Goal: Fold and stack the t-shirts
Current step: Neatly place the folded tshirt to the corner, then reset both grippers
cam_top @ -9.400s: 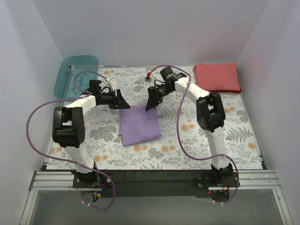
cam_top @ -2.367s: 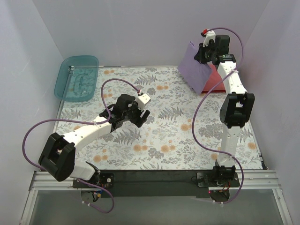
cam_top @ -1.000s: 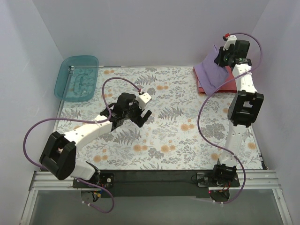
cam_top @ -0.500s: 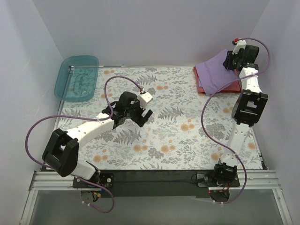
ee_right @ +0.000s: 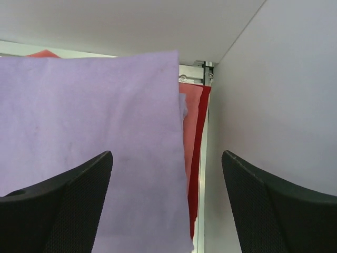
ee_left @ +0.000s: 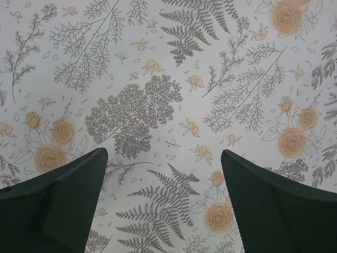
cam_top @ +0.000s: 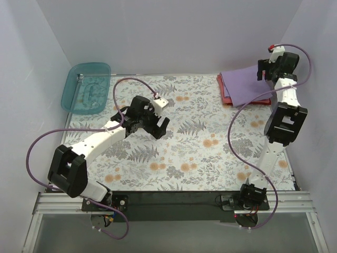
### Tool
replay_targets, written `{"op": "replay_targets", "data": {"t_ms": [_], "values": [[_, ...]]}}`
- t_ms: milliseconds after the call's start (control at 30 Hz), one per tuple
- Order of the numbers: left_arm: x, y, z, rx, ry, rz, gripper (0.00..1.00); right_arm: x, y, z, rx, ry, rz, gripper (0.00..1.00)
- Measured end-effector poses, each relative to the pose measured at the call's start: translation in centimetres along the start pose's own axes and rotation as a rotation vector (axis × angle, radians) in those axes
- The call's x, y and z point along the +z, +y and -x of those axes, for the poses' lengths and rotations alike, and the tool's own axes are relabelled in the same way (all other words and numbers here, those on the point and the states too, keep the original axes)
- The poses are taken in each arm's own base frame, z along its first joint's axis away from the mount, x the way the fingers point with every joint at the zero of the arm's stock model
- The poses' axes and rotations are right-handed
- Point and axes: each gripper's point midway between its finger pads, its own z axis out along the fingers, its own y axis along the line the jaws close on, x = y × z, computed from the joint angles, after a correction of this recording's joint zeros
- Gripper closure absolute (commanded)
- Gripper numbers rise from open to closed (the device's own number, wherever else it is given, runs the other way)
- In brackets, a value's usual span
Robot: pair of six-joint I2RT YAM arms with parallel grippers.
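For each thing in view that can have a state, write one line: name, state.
purple t-shirt: folded, lying on the red t-shirt
red t-shirt: folded, underneath
left gripper: open, empty
right gripper: open, empty
teal bin: upright

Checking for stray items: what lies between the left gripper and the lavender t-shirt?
Nothing but bare floral table cover in the top view, from left gripper to lavender t-shirt.
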Motion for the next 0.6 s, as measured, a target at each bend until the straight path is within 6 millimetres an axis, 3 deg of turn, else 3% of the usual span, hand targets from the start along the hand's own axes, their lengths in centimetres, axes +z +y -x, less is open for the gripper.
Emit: {"op": "replay_targets", "data": {"t_ms": [167,333,400,500,600], "values": [[-1.3,1.5,1.1,-0.125,-0.007,-0.031,0.11,-4.4,0.9,4.0,-0.008,-0.066,0.027,0.07],[-2.4,3.7,2.8,-0.255,-0.031,-0.068,0.11,-10.8,2.9,9.8,-0.017,-0.169,0.099,0.04],[-2.8,5.1,3.6,-0.322,-0.042,-0.082,0.11,-13.1,4.2,11.3,-0.015,-0.186,0.140,0.03],[-3.3,7.6,5.0,-0.391,-0.064,-0.072,0.11,-16.0,6.3,11.7,0.004,-0.173,0.211,0.02],[-3.7,10.1,5.9,-0.443,-0.077,-0.044,0.11,-18.4,9.2,9.2,0.036,-0.107,0.298,0.02]]}}
